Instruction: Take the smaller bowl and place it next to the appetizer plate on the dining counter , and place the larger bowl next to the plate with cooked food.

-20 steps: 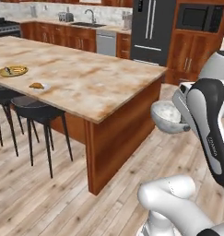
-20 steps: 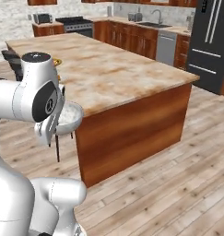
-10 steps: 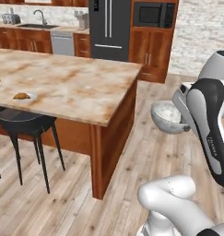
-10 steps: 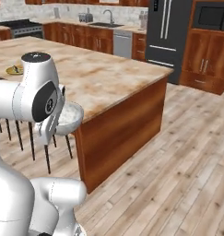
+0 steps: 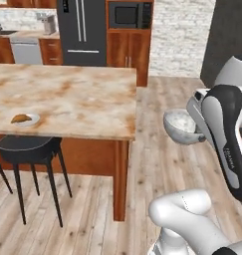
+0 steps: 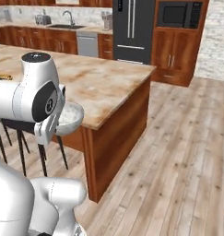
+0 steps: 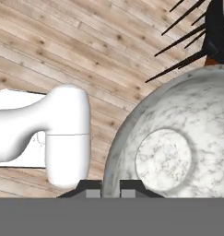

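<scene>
While the arm is being kept folded close to the base, the smaller bowl (image 5: 181,127) is being carried in the air at the right centre of the left base view, beside the dining counter (image 5: 82,99) and clear of its corner. In the right base view the bowl (image 6: 67,119) is being held at the left centre of the frame, partly hidden behind the white arm, just in front of the counter (image 6: 104,83) edge. At the bottom of the hand view the gripper (image 7: 110,186) is being shown with its two dark tips nearly together, pinched on the near rim of the bowl (image 7: 178,147), whose mottled grey-white inside is spreading over the lower right of that frame. A small plate (image 5: 25,119) with a brown piece on it is being seen at the left of the left base view, on the counter. A black stool (image 5: 30,149) is being seen below it, tucked under the slab.
</scene>
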Controlling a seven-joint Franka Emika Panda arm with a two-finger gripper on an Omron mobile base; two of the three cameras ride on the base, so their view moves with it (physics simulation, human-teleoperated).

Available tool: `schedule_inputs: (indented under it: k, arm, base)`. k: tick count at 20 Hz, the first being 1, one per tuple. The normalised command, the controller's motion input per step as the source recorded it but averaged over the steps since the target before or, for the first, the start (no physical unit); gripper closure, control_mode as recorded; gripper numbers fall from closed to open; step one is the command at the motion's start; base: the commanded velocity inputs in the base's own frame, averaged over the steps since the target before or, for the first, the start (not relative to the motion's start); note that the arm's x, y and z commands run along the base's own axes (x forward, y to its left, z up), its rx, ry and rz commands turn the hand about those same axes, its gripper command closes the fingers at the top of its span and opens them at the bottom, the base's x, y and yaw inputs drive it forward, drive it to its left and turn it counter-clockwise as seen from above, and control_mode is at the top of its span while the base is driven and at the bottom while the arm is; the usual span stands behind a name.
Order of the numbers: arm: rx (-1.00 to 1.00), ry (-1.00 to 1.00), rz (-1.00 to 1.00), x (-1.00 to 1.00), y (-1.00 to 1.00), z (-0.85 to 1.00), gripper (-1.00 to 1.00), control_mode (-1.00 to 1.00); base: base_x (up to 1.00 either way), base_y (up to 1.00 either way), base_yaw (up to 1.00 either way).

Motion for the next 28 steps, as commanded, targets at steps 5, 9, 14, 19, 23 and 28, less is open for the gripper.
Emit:
schedule_inputs:
  k: [5, 9, 14, 19, 23, 28]
  arm:
    - [0.00, 0.00, 0.00, 0.00, 0.00, 0.00, 1.00, 1.00]
    - [0.00, 0.00, 0.00, 0.00, 0.00, 0.00, 1.00, 1.00]
    - [0.00, 0.00, 0.00, 0.00, 0.00, 0.00, 1.00, 1.00]
    - [0.00, 0.00, 0.00, 0.00, 0.00, 0.00, 1.00, 1.00]
    - [0.00, 0.00, 0.00, 0.00, 0.00, 0.00, 1.00, 1.00]
    - [0.00, 0.00, 0.00, 0.00, 0.00, 0.00, 1.00, 1.00]
  base:
    - [0.00, 1.00, -0.35]
    - [0.00, 1.00, -0.28]
    - [0.00, 1.00, -0.21]
    - [0.04, 1.00, -0.16]
    - [0.38, 0.97, -0.29]
    - [0.47, 0.61, -0.21]
